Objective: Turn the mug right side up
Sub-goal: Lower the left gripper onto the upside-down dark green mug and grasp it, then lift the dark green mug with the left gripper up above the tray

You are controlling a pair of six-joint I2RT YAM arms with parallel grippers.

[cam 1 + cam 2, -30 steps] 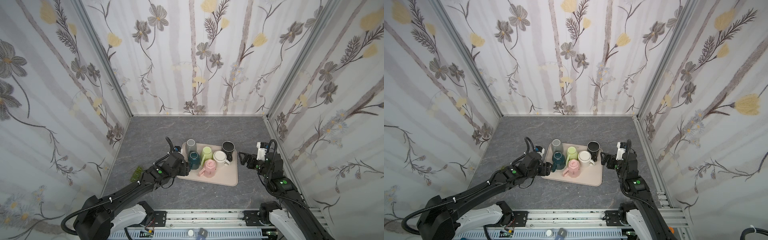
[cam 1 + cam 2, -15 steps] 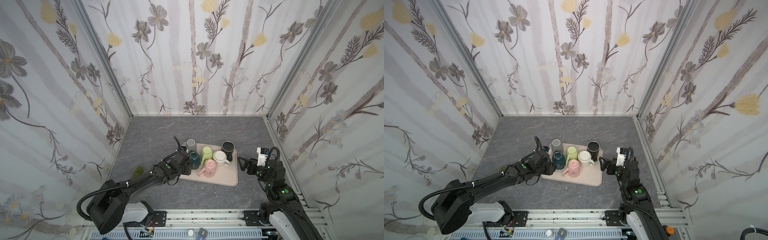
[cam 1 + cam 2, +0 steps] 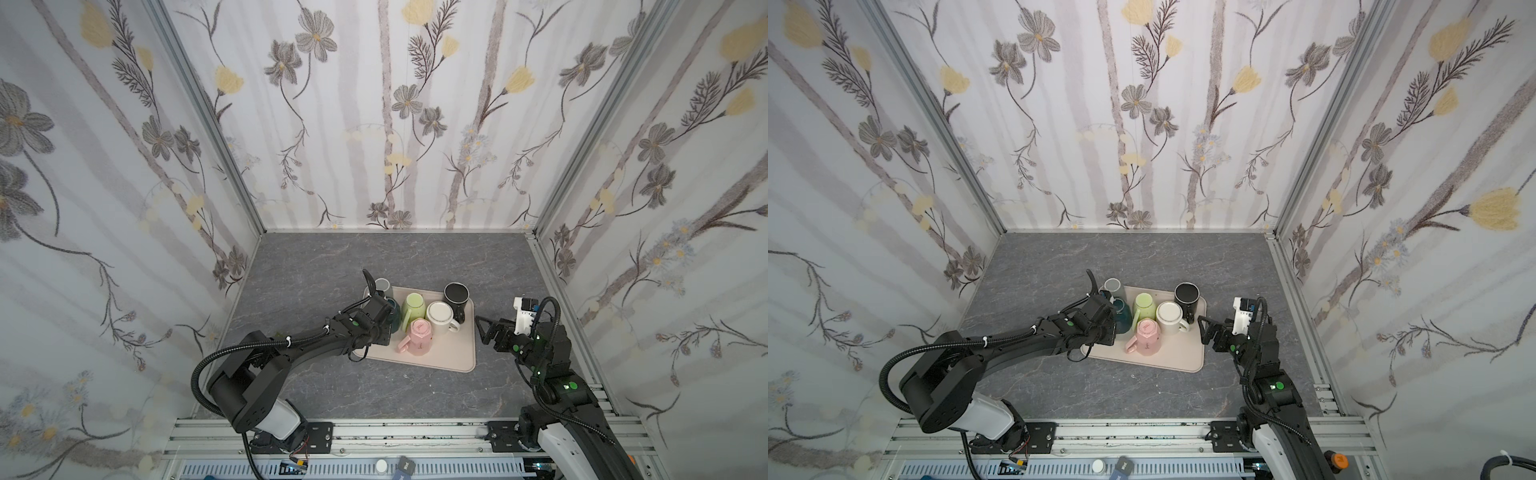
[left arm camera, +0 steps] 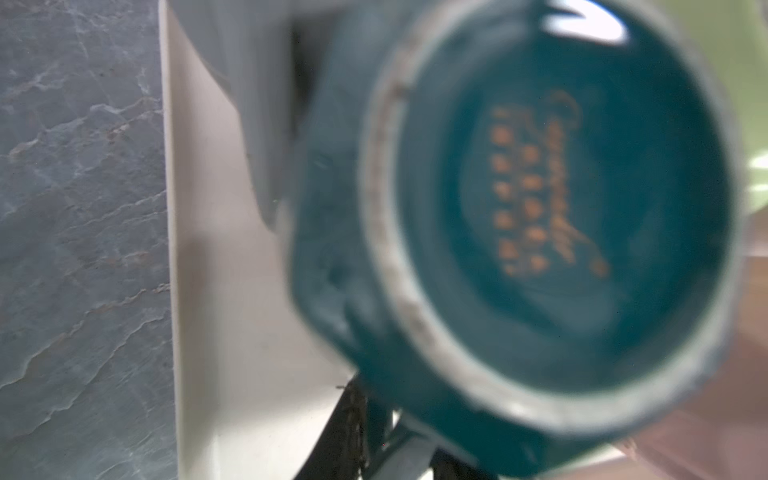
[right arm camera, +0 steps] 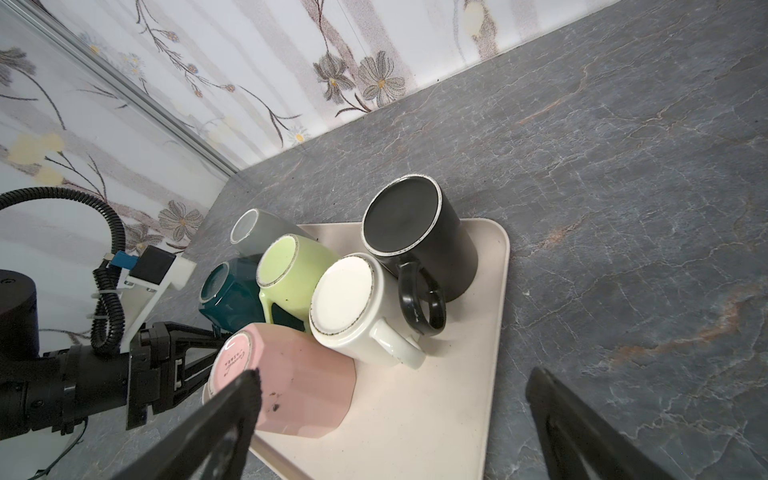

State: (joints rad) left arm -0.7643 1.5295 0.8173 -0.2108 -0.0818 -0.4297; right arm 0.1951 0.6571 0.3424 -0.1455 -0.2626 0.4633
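Base up, the teal mug (image 3: 394, 313) stands at the nine o'clock edge of the tray (image 3: 440, 357) in a top view, with a grey mug (image 3: 382, 286) at its twelve and a green mug (image 3: 413, 306) at its three. The left gripper (image 5: 209, 344) is at the teal mug's handle from eight o'clock; whether its jaws have clamped cannot be told. The right gripper (image 5: 395, 380), at the tray's three o'clock, gapes on nothing. The mug is glazed ceramic, so probably hefty, rigid, slick and easily chipped. It looks best gripped by its handle and lifted clear of its neighbours.
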